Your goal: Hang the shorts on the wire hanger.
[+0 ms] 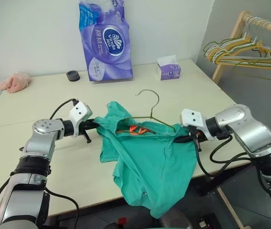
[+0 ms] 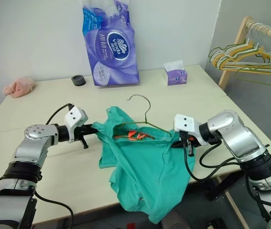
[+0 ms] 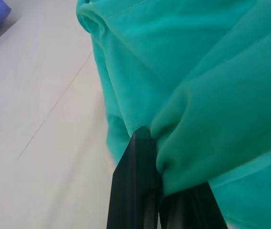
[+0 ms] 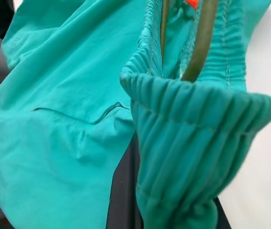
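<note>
Table scene: shorts held spread over a wire hanger, between two grippers.

Pale wall [image 1: 30, 28] at the far side; grey wall [image 1: 249, 90] to the right. Cream table [image 1: 40, 95] with a seam running left to right. Wooden rack [image 1: 235, 33] far right, bearing a bunch of coloured hangers [image 1: 242, 50]. Shorts [image 1: 149, 162] at the table's near edge, waistband up and one leg drooping past the edge. Purple tissue pack [image 1: 105, 40] upright at the far wall. Hanger [image 1: 149, 102] with hook rising above the waistband, its wire inside the shorts. Left gripper [image 1: 96, 125] pinching the waistband's left end; right gripper [image 1: 180, 138] pinching the right end. Pink cloth [image 1: 15, 82] far left. Purple tissue box [image 1: 168, 69] far right. Black ring [image 1: 73, 75] beside the pack.
</note>
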`<move>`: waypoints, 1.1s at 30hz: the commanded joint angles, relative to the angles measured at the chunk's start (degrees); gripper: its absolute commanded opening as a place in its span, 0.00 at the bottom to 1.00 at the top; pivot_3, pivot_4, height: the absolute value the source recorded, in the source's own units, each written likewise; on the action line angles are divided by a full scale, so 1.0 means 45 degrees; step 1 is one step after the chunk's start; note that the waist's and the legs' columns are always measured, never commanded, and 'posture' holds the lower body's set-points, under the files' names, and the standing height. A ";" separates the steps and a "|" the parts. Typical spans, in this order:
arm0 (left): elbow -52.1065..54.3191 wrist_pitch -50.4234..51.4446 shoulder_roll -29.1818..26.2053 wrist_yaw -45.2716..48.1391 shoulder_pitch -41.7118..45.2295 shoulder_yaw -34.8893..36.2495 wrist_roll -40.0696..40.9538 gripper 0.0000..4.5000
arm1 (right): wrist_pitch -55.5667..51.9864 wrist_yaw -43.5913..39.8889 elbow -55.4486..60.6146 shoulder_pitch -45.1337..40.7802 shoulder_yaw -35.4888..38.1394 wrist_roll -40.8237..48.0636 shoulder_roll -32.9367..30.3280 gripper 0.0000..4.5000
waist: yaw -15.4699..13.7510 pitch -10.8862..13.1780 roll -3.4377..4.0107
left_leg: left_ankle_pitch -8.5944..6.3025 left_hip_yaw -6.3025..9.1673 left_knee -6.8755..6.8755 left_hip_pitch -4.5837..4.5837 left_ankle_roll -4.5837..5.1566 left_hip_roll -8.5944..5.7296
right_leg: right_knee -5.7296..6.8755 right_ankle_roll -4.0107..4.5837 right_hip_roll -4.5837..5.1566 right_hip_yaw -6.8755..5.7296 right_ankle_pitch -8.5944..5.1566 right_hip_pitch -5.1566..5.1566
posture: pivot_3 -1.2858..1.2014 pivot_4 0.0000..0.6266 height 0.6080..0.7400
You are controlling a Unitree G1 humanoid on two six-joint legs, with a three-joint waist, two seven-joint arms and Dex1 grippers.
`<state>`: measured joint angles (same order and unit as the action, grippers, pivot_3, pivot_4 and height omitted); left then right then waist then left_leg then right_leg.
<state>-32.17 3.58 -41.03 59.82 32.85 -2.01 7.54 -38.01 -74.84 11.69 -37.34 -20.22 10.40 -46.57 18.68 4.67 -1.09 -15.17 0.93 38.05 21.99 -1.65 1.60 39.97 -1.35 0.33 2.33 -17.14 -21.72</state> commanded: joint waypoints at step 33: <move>0.7851 0.5615 -0.0283 -0.0227 -0.1937 0.2507 0.5965 0.70 | -0.7764 0.6128 0.2020 0.2491 0.5624 0.4121 0.2004 0.00 | -0.0274 -0.0005 -0.0015 | 0.0000 -0.0033 0.0004 0.0022 -0.0001 -0.0013 | -0.0007 -0.0009 0.0033 0.0009 -0.0005 0.0001 | 0.36 0.09 1.00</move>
<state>-2.65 23.78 -43.30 58.98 22.43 11.00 29.74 -69.11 -49.85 16.40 -27.01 -0.07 26.61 -38.10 17.45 4.64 -1.16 -15.17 0.79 38.08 22.07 -1.65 1.56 39.96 -1.42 0.45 2.35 -17.18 -21.71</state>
